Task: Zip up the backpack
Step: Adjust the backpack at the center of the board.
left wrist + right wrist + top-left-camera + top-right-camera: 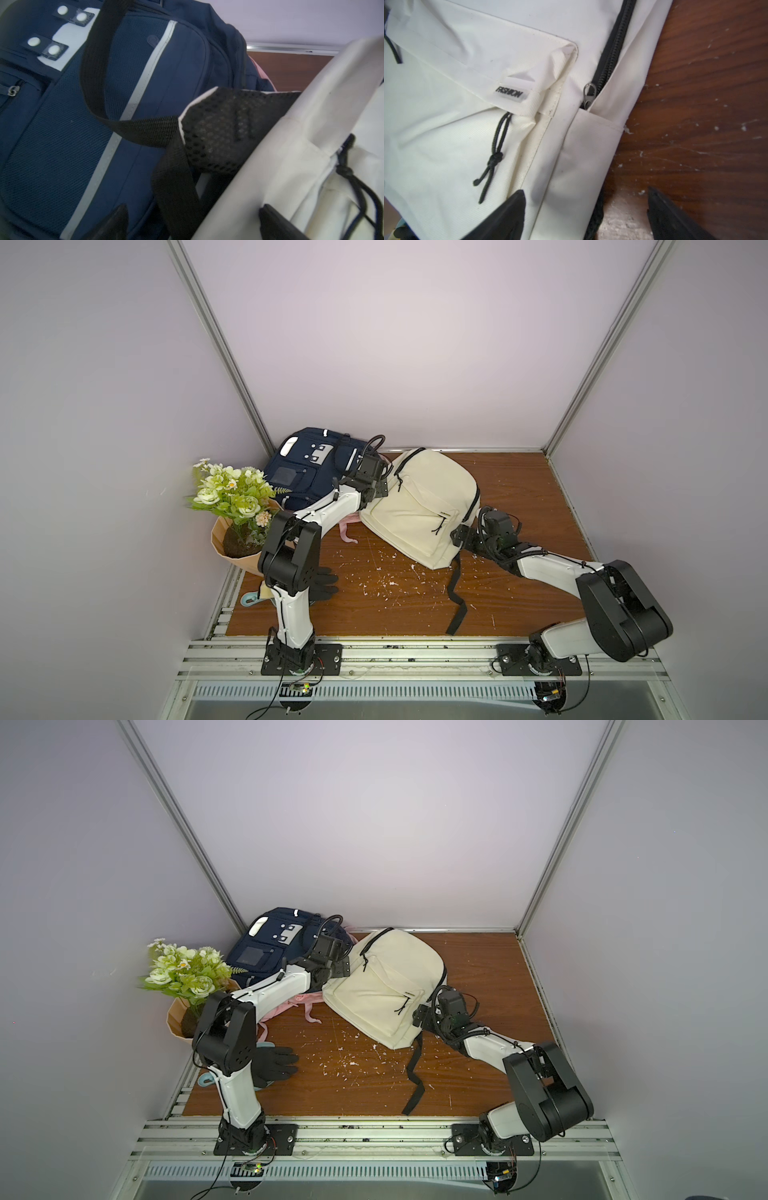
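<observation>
1. Right claw (585, 191) spread open, one finger over the cream backpack (419, 506), just beside its zipper slider (589, 93)
2. Backpack lies flat, mid-worktop (374, 605)
3. Left claw (193, 207) open at its left side edge, beside a navy backpack (307, 468)
4. Potted flowers (232, 506) and a black glove (324, 580) near the left arm

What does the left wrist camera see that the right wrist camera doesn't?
Only the left wrist view shows the navy backpack, a black strap looped across it, and a black mesh pad. Only the right wrist view shows the metal zipper pull, the black zipper it belongs to, and the FASHION label. Both show the cream backpack and some of the brown table.
</observation>
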Available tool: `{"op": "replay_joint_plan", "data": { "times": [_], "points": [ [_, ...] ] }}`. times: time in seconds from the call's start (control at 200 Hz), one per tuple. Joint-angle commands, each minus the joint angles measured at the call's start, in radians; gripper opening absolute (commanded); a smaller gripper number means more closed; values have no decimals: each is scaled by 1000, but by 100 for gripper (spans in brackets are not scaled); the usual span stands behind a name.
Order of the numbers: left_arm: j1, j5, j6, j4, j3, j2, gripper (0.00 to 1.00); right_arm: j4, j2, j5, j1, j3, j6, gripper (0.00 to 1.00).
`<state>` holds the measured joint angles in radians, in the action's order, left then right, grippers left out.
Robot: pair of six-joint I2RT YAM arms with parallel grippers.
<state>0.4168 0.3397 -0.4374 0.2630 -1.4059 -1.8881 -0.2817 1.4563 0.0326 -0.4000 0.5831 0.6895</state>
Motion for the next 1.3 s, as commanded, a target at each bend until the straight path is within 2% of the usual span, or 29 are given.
{"op": "replay_joint_plan", "data": {
  "times": [0.0,0.155,0.27,0.39,0.505,0.601,0.726,0.831,0.886,0.961,1.141,1.296],
  "points": [
    [26,-67,22,-5,79,70,95,-29,36,20,-2,32,-2,93],
    [121,-83,-26,3,211,182,80,1,82,-24,1,95,-39,92],
    [231,-39,-124,13,332,262,68,14,98,-54,8,130,-62,91],
    [307,-70,-222,-54,475,333,55,25,96,-76,30,136,-66,92],
    [365,-76,-295,-85,554,375,49,49,73,-83,68,132,-70,92],
    [407,-20,-328,-49,564,410,53,71,32,-98,103,116,-83,92],
    [409,115,-333,19,543,477,78,86,-28,-103,149,84,-88,93],
    [408,192,-250,31,458,480,91,82,-58,-84,174,67,-84,93],
    [407,158,-181,11,390,446,96,78,-58,-66,177,70,-84,93],
    [408,38,-80,-23,283,364,100,74,-49,-42,178,73,-85,91],
    [417,-189,8,-54,83,123,100,57,-57,-31,177,49,-89,83],
    [416,-303,21,-72,0,-22,88,42,-66,-25,177,13,-89,76]
  ]
}}
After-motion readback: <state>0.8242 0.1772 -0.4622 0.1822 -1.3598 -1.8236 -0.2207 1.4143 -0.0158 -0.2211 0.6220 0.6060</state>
